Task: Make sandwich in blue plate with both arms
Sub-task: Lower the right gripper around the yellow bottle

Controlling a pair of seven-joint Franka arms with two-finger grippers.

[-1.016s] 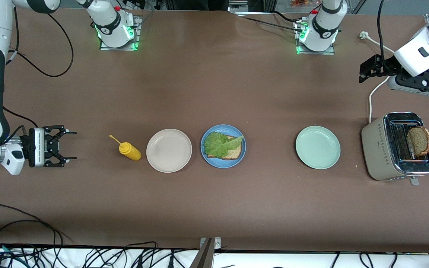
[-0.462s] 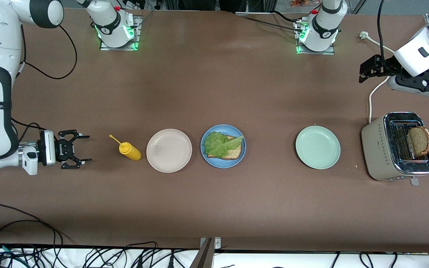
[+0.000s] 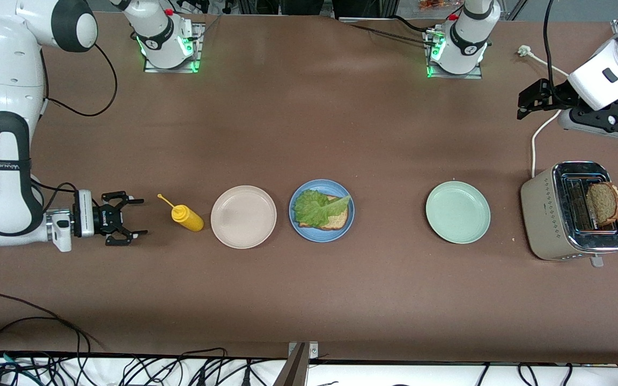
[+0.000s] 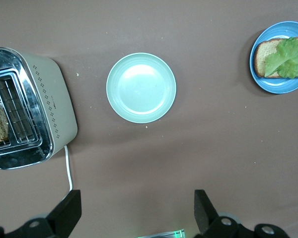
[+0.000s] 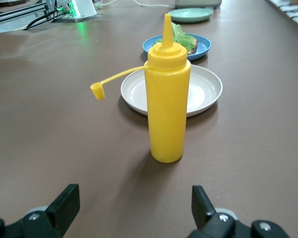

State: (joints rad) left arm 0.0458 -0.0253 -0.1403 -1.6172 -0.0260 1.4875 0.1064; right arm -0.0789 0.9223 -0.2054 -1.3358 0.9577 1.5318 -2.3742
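The blue plate [image 3: 319, 235] sits mid-table with one bread slice [image 3: 339, 220] on it and a lettuce leaf [image 3: 314, 209] lying over that slice. A second bread slice [image 3: 604, 202] stands in the toaster [image 3: 550, 214]. My right gripper [image 3: 140, 217] is open and low over the table, pointing at the yellow squeeze bottle [image 3: 186, 217], with a gap between them. In the right wrist view the bottle [image 5: 166, 109] stands upright ahead of the open right gripper [image 5: 134, 208]. My left gripper [image 3: 521, 107] waits open over the white cable beside the toaster, holding nothing.
A beige plate [image 3: 243, 216] lies between the bottle and the blue plate. A pale green plate [image 3: 458, 212] lies between the blue plate and the toaster. The bottle's tethered cap [image 5: 96, 91] sticks out sideways. Black cables run along the table's front edge.
My right arm has carried its open gripper across the table toward the yellow bottle. The left arm and everything on the table have stayed put.
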